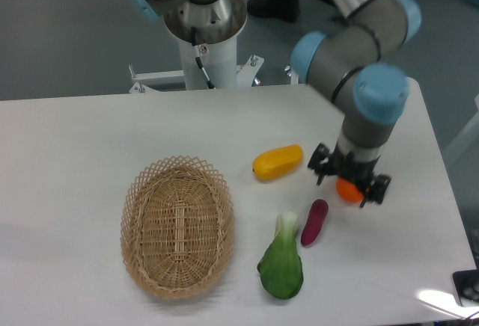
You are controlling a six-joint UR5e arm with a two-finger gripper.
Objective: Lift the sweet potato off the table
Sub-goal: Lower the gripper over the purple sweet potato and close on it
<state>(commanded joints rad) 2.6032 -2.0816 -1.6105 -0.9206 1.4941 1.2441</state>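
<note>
Camera view over white table (90,124): wicker basket (178,226) far left of gripper (349,185), bok choy (282,262) below-left, yellow vegetable (278,161) just left. Gripper hovering, fingers spread, grasping nothing, partly covering orange fruit (346,191). Sweet potato (314,222) lying on table just below-left of gripper, beside bok choy.
</note>
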